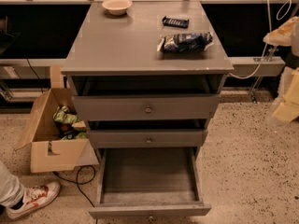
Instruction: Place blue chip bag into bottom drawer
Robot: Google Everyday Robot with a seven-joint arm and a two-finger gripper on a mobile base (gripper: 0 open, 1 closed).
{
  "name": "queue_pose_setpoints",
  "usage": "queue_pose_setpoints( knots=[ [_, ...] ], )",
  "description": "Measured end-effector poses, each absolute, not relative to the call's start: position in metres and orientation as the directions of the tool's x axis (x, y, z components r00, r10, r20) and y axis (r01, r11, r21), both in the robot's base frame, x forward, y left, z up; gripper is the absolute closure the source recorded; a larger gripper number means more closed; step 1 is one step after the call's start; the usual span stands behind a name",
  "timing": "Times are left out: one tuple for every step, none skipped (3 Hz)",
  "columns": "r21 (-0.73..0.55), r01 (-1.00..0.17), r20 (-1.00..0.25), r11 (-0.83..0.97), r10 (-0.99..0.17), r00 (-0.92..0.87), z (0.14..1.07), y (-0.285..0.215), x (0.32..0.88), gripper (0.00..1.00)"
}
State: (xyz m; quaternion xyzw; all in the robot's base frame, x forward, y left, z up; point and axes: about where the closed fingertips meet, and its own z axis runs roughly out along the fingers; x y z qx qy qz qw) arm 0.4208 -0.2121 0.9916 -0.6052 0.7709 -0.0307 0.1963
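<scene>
The blue chip bag (184, 42) lies on its side on the grey cabinet top (121, 45), near the right front corner. The bottom drawer (149, 211) is pulled fully out at floor level, and its flat tray holds nothing. The two drawers above it are pulled out only a little. My gripper (287, 101) shows only as pale arm parts at the right edge of the camera view. It is well to the right of the cabinet, above the cabinet top's level, and apart from the bag.
A small black bar (175, 21) and a pale bowl (117, 5) sit on the cabinet top behind the bag. An open cardboard box (51, 155) with green snack bags (65, 115) stands left of the cabinet. A person's shoe (32, 199) and a floor cable (79, 181) are at the lower left.
</scene>
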Motion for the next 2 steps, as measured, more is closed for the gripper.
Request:
queue_pose_setpoints(
  knots=[
    [-0.367,-0.887,-0.374,0.279,-0.918,-0.134,1.0161,-0.2109,0.4342,0.0],
    [-0.367,-0.887,-0.374,0.279,-0.918,-0.134,1.0161,-0.2109,0.4342,0.0]
  ],
)
